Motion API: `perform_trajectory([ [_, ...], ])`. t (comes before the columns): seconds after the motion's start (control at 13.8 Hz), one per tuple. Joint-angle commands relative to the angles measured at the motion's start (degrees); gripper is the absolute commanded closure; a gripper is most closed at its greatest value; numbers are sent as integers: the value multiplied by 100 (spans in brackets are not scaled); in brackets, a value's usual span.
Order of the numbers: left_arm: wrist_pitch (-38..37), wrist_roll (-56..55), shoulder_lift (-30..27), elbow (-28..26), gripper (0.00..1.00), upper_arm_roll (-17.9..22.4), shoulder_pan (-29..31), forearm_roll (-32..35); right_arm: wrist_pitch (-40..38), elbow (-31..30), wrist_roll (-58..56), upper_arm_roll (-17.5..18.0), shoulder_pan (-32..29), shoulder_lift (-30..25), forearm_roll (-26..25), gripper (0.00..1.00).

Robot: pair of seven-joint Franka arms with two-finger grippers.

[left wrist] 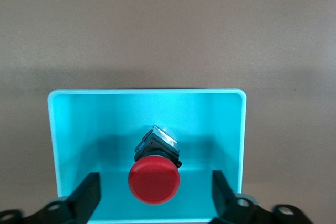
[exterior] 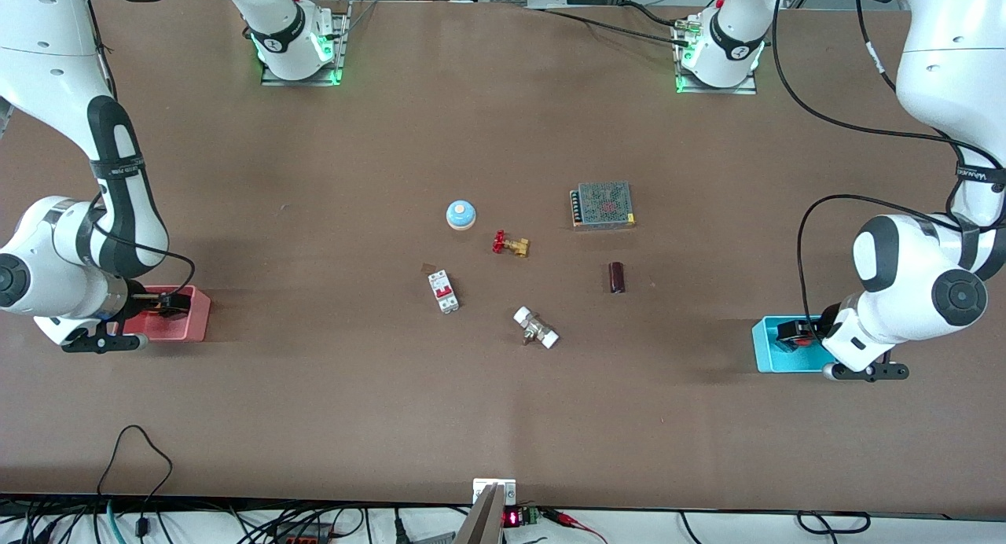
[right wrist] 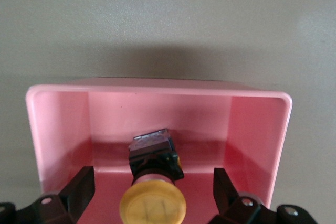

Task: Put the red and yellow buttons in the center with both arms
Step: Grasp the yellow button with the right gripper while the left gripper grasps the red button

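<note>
Brown tabletop [exterior: 314,174]: we see the left gripper [left wrist: 155,195] spread around the red button [left wrist: 154,180] low in frame, and the right gripper [right wrist: 152,195] spread around the yellow button [right wrist: 153,207].

On the worktop [exterior: 314,418] there were two bins, one pink bin [exterior: 192,324] and one cyan bin [exterior: 766,347]. There were two push buttons: one red button [left wrist: 154,179] and one yellow button [right wrist: 153,203]. Two white arms each carried one pincer. Loose at the middle lay six single items: one blue dome [exterior: 461,215], one brass valve [exterior: 511,244], one circuit breaker [exterior: 443,291], one white-ended fitting [exterior: 535,328], one mesh-topped box [exterior: 603,205], one dark cylinder [exterior: 617,277].
</note>
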Motion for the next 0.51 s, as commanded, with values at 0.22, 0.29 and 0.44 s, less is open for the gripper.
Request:
perform_trajectory([
  [0.22,4,-90,91,117,42,5,-31,164,-25,58,-118,45,-79,96,30,8],
  [0.29,4,-90,91,117,50,5,-22,164,-60,58,-117,53,-79,96,30,15],
  [0.44,-5,-99,82,126,67,5,-22,164,-78,66,-117,53,-79,88,30,32],
])
